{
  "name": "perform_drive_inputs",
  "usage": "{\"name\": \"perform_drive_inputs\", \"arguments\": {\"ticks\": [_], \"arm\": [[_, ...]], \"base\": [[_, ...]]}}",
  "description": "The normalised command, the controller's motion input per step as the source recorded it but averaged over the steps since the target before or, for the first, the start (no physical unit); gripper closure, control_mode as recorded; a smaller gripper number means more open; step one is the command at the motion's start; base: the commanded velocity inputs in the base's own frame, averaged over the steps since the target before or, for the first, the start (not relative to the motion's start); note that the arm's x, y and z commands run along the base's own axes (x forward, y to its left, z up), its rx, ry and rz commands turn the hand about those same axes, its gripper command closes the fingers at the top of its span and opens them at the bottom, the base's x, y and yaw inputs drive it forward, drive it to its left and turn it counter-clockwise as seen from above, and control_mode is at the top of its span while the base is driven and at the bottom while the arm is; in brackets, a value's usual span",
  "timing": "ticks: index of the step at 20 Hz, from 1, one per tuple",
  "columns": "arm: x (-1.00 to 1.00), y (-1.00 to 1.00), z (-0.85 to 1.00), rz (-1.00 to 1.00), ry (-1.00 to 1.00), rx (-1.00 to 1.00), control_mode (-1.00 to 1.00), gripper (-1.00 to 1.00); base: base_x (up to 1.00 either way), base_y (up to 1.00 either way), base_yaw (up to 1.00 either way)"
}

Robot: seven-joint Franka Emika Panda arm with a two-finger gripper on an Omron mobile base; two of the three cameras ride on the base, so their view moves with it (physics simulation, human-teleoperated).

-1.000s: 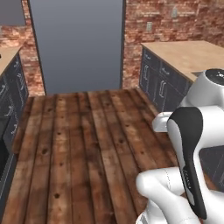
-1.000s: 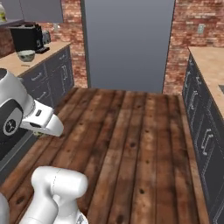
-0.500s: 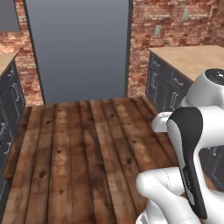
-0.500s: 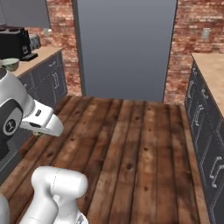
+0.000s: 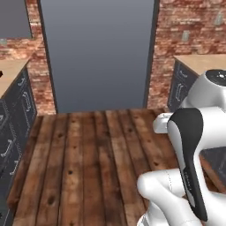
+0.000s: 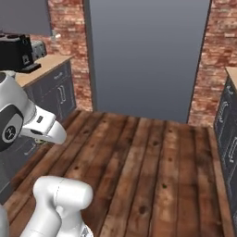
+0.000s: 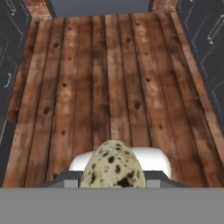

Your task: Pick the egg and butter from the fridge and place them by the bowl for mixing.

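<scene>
Left side of the scene: dark cabinets run along the left wall under a tan surface (image 6: 44, 67), whose far end carries a black appliance (image 6: 16, 51) up against the brick wall. The bowl cannot be made out from these views.

Centre: a tall grey panel (image 5: 97, 53), in all likelihood a door, stands against the brick wall at the far edge of the wooden floor (image 5: 92, 154). No handles, shelves or bins face the cameras, so the butter, judged to be inside the fridge, cannot be checked.

In the hand view, the egg (image 7: 113, 168), pale and dark-speckled, sits at the bottom centre between the finger tips of the gripper (image 7: 113, 180). The gripper is judged closed on the egg: the jaws stand partly apart because the shell fills the gap between them. The egg is held upright, narrow end uppermost, high over open floor and clear of both cabinet rows. The hold appears to be a carrying one, with the arm folded close to the base so that the load stays steady in transit.

Right side: a second run of dark cabinets (image 6: 229, 125) with a tan surface lines the right wall.

Assessment: the egg is fetched but not yet placed; the butter is outstanding.
</scene>
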Motion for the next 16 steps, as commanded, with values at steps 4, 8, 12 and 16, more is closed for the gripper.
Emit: {"name": "perform_drive_inputs", "arguments": {"ticks": [4,8,12,16], "arm": [[0.0,0.0,0.0,0.0,0.0,0.0,1.0,1.0],[0.0,0.0,0.0,0.0,0.0,0.0,1.0,1.0],[0.0,0.0,0.0,0.0,0.0,0.0,1.0,1.0],[0.0,0.0,0.0,0.0,0.0,0.0,1.0,1.0]], "base": [[1.0,0.05,0.47],[0.91,0.0,0.66],[0.79,0.0,0.72],[0.84,0.0,0.7]]}}
